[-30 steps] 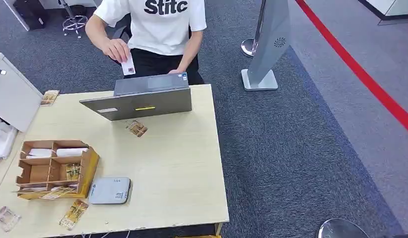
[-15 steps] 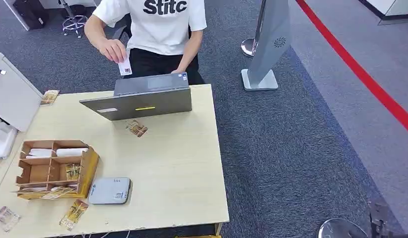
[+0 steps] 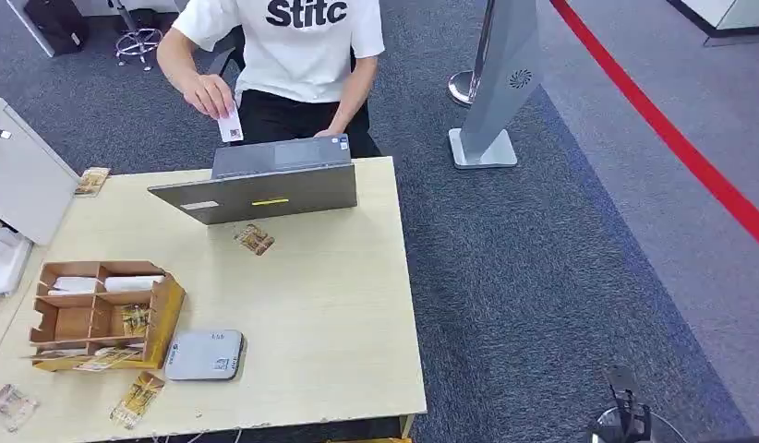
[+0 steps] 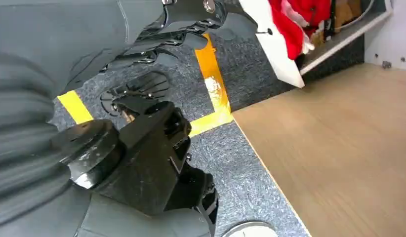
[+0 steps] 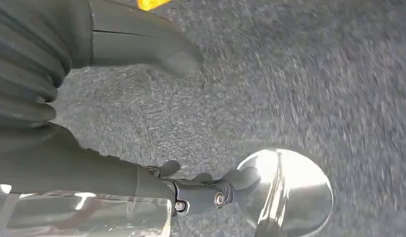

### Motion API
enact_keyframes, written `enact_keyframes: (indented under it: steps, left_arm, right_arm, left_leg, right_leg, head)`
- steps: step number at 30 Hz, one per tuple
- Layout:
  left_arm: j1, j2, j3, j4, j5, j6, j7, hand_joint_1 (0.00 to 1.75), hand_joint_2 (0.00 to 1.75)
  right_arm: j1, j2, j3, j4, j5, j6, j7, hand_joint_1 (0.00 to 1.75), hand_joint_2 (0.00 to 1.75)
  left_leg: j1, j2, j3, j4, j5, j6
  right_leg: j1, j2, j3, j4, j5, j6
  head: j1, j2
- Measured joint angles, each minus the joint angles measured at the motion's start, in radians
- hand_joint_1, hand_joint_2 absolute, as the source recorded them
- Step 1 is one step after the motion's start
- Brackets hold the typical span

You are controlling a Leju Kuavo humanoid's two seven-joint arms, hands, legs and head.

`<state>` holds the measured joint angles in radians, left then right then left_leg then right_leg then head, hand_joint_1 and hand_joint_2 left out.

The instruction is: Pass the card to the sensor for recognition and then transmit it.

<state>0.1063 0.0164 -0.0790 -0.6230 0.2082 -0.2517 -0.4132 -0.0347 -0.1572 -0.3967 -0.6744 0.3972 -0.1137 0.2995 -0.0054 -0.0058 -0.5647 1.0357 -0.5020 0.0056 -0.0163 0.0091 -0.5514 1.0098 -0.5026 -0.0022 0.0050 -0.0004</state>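
My count of the desk

One table (image 3: 357, 305), one laptop (image 3: 265, 189), one grey sensor (image 3: 205, 355), one cardboard organiser (image 3: 163, 309). Four patterned cards lie loose: (image 3: 255, 239), (image 3: 92, 180), (image 3: 137, 399), (image 3: 10, 404). One white card (image 3: 230, 126) in one person's hand (image 3: 210, 92).

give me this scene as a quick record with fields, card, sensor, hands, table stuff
card: small white card held in a person's hand, above the far edge of the grey laptop
sensor: flat grey reader box on the light wooden table, near edge
organiser: brown cardboard divider box beside the reader
right hand: empty, fingers apart, over grey carpet
left hand: fingers curled, holding nothing
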Motion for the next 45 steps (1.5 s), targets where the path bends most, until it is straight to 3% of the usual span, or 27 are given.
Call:
enact_keyframes:
  steps: [3,10,17,30,34,39,43,45]
  left_arm:
    - [-0.009,-0.015,-0.002,0.0,0.049,0.045,0.001,0.0,1.75]
    - [-0.083,-0.084,-0.048,0.035,0.123,0.219,0.023,0.0,1.75]
    - [-0.139,-0.094,-0.128,0.12,0.166,0.383,0.042,0.0,1.75]
    - [-0.314,-0.129,-0.338,0.266,0.114,0.643,0.23,0.0,1.75]
    - [-0.352,-0.14,-0.397,0.287,0.07,0.646,0.32,0.0,1.75]
    - [-0.369,-0.144,-0.426,0.3,0.063,0.641,0.342,0.0,1.75]
    - [-0.363,-0.142,-0.426,0.315,0.081,0.643,0.299,0.0,1.75]
    - [-0.325,-0.107,-0.426,0.331,0.085,0.623,0.207,0.0,1.75]
  right_arm:
    - [-0.021,0.018,0.003,0.055,0.058,0.02,-0.013,0.0,1.75]
    - [-0.042,0.06,0.003,0.146,0.128,0.03,-0.057,0.0,1.75]
    - [-0.078,0.112,0.003,0.241,0.206,0.056,-0.098,0.0,1.75]
    - [-0.137,0.203,0.003,0.375,0.334,0.101,-0.147,0.0,1.75]
    - [-0.151,0.215,0.005,0.396,0.367,0.115,-0.149,0.0,1.75]
    - [-0.16,0.222,0.01,0.408,0.378,0.119,-0.148,0.0,1.75]
    - [-0.163,0.224,0.011,0.412,0.366,0.132,-0.147,0.0,1.75]
    - [-0.153,0.214,0.009,0.415,0.335,0.138,-0.17,0.0,1.75]
  left_leg:
    - [0.0,-0.003,-0.001,0.0,0.001,0.001]
    - [0.0,-0.003,-0.001,0.001,0.001,0.001]
    - [0.0,-0.012,-0.001,0.0,0.004,0.001]
    - [-0.001,-0.028,0.003,-0.002,0.015,0.0]
    - [-0.002,-0.028,0.006,-0.002,0.016,0.002]
    - [-0.003,-0.028,0.01,-0.002,0.015,0.003]
    - [-0.003,-0.027,0.01,-0.002,0.014,0.003]
    - [-0.003,-0.024,0.012,-0.003,0.012,0.001]
  right_leg:
    - [0.0,-0.002,0.0,0.0,0.0,0.0]
    - [0.0,-0.003,0.001,0.0,0.0,0.0]
    - [0.0,-0.012,0.002,0.0,0.0,0.0]
    - [-0.003,-0.026,0.011,0.0,0.004,0.002]
    - [-0.004,-0.026,0.014,0.0,0.004,0.003]
    - [-0.005,-0.026,0.018,-0.001,0.003,0.005]
    - [-0.005,-0.025,0.02,-0.001,0.004,0.005]
    - [-0.005,-0.022,0.021,-0.001,0.003,0.004]
  head:
    - [0.0,0.0]
    - [0.0,0.0]
    - [0.0,0.0]
    - [0.0,0.0]
    - [0.0,0.0]
    - [0.001,0.0]
    - [0.0,0.0]
    - [0.001,0.0]
